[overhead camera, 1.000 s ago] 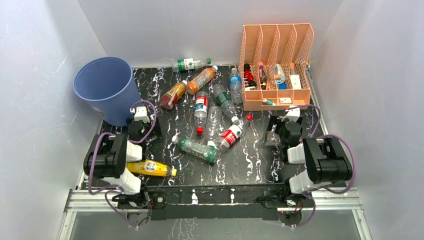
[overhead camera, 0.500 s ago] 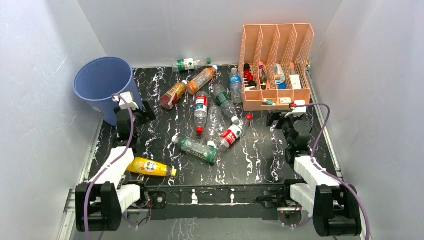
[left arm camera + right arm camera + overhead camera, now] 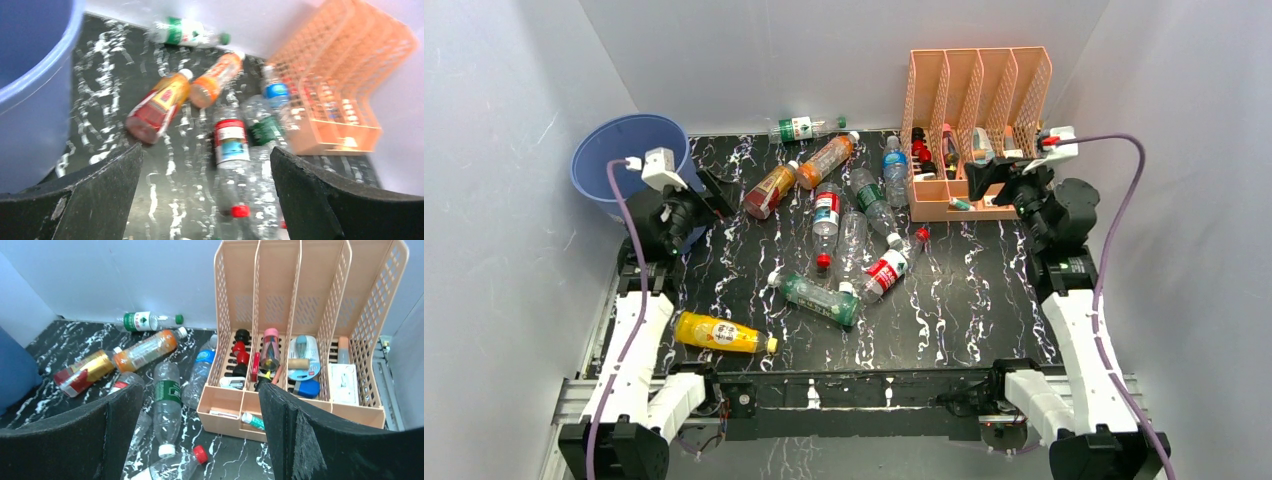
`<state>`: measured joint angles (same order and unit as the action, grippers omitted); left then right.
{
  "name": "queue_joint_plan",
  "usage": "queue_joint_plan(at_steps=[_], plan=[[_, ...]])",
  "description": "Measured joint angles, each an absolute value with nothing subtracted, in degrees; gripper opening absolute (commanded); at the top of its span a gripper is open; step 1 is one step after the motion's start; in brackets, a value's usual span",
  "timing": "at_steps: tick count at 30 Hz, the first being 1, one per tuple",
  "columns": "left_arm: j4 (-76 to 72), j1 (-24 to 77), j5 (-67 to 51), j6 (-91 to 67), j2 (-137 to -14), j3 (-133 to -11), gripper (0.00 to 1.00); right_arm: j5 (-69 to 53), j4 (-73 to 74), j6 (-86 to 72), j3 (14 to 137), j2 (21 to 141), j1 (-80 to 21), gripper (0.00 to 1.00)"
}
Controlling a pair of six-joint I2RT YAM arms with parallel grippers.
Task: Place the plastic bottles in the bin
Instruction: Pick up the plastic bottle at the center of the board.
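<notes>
Black marbled table. Blue bin, far left, upright. Peach organizer, far right. Plastic bottles, lying mid-table ahead of both jaw pairs, none between them; one yellow bottle near the left arm's base. Left gripper, beside the bin, jaws wide, empty. Right gripper, facing the organizer, jaws wide, empty.

This is a robotics lab test cell. A black marbled tabletop is boxed in by plain white panels along its left, far and right edges. A left arm and a right arm trailing purple cables stand on a metal rail at the near edge. Bottles lie strewn between a blue bin at the far left corner and a peach file organizer at the far right.
</notes>
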<state>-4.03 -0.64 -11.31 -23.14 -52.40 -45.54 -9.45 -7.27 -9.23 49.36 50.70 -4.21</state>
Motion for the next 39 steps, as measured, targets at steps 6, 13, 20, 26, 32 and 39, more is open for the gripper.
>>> queue_joint_plan(at_steps=[6,13,20,26,32,39], plan=[[5.1,-0.6,-20.1,-28.5,-50.9,-58.7,0.98,-9.6,6.1,-9.3,60.7,47.4,-4.2,0.98],[13.5,-0.6,-26.3,-34.1,-49.2,-61.3,0.98,-3.0,10.5,-9.3,54.4,38.2,-4.2,0.98],[9.8,-0.6,-37.0,-40.9,-51.9,-48.6,0.98,-7.0,14.0,-9.3,47.0,39.1,-4.2,0.98],[12.9,3.4,-35.5,-45.8,-54.0,-44.2,0.98,-14.2,15.8,-9.3,46.1,47.2,-4.2,0.98],[15.0,18.8,-27.4,-50.5,-52.5,-43.8,0.98,-19.1,19.0,-9.4,43.7,52.9,-4.6,0.98],[15.8,36.6,-14.2,-58.2,-52.4,-37.1,0.98,-19.6,20.5,-9.5,43.5,53.9,-7.4,0.98]])
